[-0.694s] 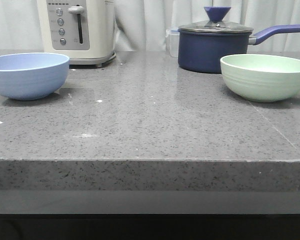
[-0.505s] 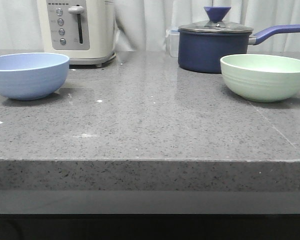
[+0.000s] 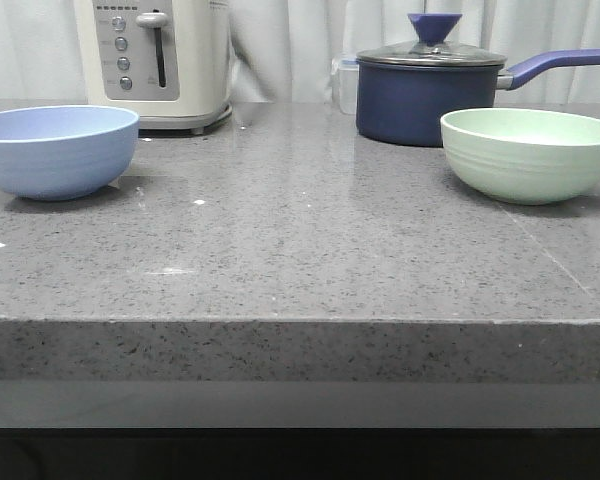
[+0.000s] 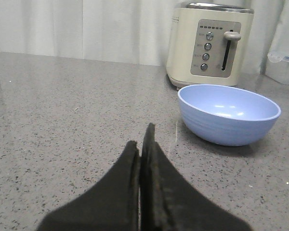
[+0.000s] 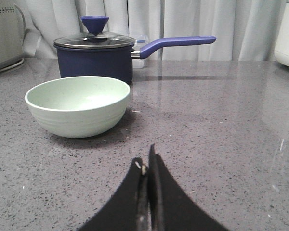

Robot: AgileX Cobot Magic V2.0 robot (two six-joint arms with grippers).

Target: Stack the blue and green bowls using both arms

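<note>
Counter [image 3: 300, 250] is grey speckled stone, polished enough to throw soft reflections, w/ a thick squared front edge. On my front cam the blue bowl [image 3: 55, 150] sits far left, upright, matte periwinkle w/ faint ridges round the outside. The green bowl [image 3: 530, 153] sits far right, also upright, matte mint w/ the same ridging and a paler inside. They're well apart, bare counter between them.

Behind the blue bowl: a cream toaster [image 3: 152, 62] w/ a grey control panel, round buttons and a lever. Behind the green bowl: a dark navy saucepan [image 3: 420, 100] w/ glass lid, blue cone-shaped knob and a long blue handle pointing right. Pleated white curtain [image 3: 290, 45] along the back.

Front cam shows neither arm. The wrist cams do. Left gripper [image 4: 142, 144]: two black, rough-textured tapered pads pressed together, jaws closed on nothing, low over the counter, w/ the blue bowl ahead of it and apart from it. That view also shows the bowl's smooth inside. Right gripper [image 5: 148, 166]: same black pads, jaws closed but for a hairline slit, holding nothing, green bowl ahead and clear of it, saucepan just behind that bowl.
</note>
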